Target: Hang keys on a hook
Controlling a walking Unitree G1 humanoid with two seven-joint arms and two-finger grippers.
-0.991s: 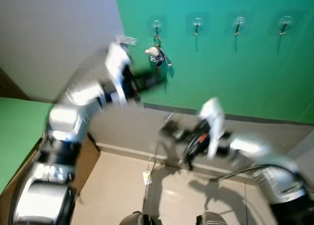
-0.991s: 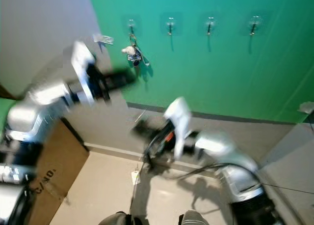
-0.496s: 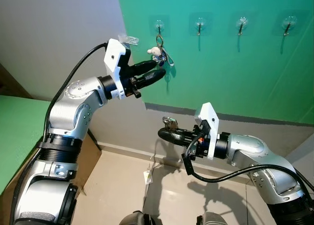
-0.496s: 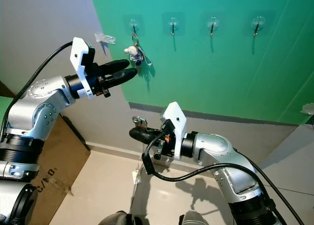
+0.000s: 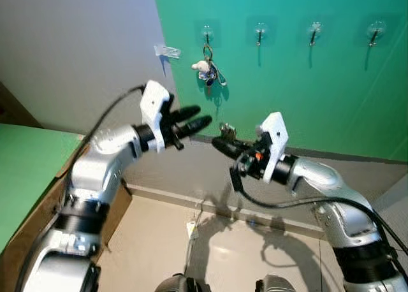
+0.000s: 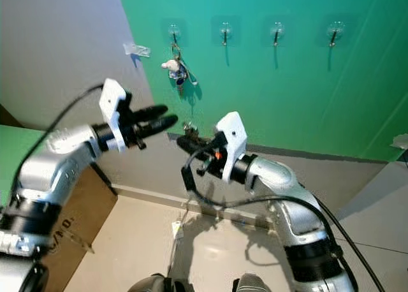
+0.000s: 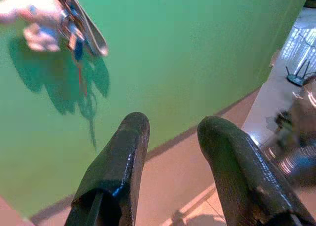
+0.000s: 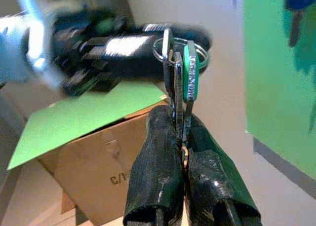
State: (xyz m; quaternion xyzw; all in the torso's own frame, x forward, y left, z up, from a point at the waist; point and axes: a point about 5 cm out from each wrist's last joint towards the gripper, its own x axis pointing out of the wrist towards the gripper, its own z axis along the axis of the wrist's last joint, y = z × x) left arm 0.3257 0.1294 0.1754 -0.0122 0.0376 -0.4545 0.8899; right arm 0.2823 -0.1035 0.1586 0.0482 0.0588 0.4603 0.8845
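Four hooks line the green wall. One key bunch hangs on the leftmost; a second set of keys sits in the right end effector. Two end effectors, counting the left end effector. One cardboard box.

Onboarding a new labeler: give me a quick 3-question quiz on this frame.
1. True or false: the right gripper is shut on keys.
2. How many wall hooks, counting the first hook, are on the green wall?
3. Which hook already carries a key bunch: A first from the left, B last?

Key: 1 true; 2 four; 3 A.
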